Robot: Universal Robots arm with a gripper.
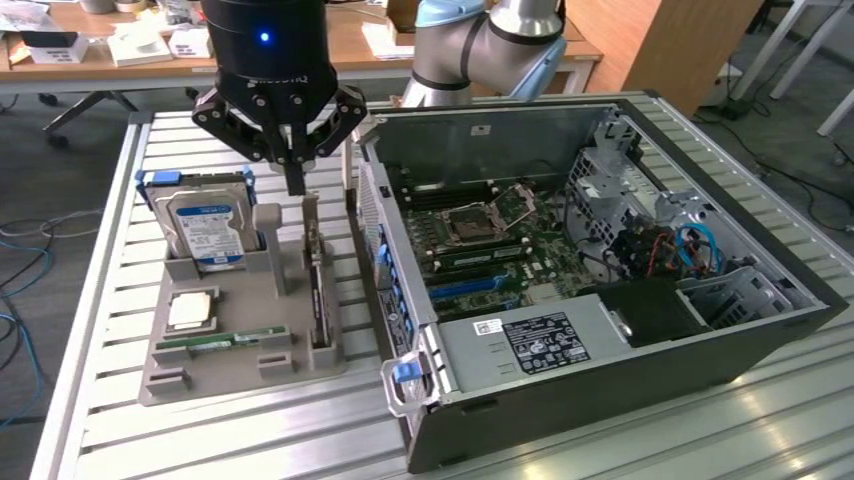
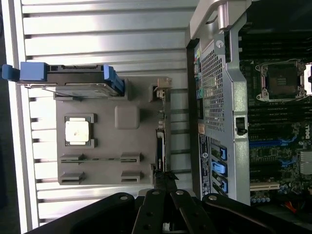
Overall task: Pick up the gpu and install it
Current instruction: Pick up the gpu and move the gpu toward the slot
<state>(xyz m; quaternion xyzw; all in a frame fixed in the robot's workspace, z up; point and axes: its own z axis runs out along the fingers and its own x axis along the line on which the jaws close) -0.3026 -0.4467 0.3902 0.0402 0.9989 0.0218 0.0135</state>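
The gpu [image 1: 316, 275] is a thin dark card standing edge-on in a slot of the grey holder tray [image 1: 230, 372], beside the open computer case [image 1: 534, 345]. In the wrist view the gpu [image 2: 160, 144] is a slim dark strip along the tray's edge nearest the case. My gripper [image 1: 294, 178] hangs just above the card's far end, fingers pressed together, with nothing held. In the wrist view the gripper [image 2: 165, 179] has its tip over one end of the card. The motherboard [image 1: 487, 245] lies exposed inside the case, with a blue expansion slot [image 1: 467, 285].
The tray also carries a silver hard drive [image 1: 204, 225] with a blue-white label, a CPU [image 1: 191, 310] and a green RAM stick [image 1: 220, 342]. The case's metal wall [image 2: 217, 97] stands close beside the gpu. The slatted aluminium table [image 1: 240, 430] lies all around.
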